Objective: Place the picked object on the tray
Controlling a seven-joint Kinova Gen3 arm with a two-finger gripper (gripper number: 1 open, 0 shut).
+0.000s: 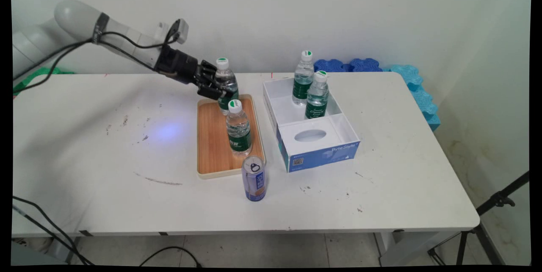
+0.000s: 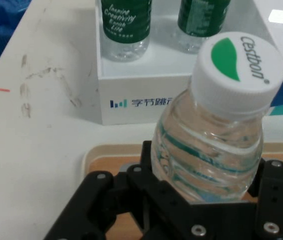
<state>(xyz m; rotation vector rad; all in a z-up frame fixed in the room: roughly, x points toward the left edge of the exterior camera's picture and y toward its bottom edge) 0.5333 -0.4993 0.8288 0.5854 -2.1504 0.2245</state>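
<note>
Jaws [image 1: 217,87] in the main view close on the far water bottle [image 1: 225,78] on the wooden tray [image 1: 211,145], gripping its body so it stands upright; a second bottle [image 1: 239,130] stands nearer on the tray, a blue can [image 1: 254,179] beside the tray's near edge on the table [image 1: 84,157]. Two more bottles [image 1: 310,87] stand in a white box [image 1: 317,153] lettered "Byte Style".

Hand view: the gripped bottle's white cap [image 2: 239,65] reads "Cestbon".

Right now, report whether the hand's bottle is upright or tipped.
Upright: the bottle stands on the wooden tray, cap up, hand closed around it.
</note>
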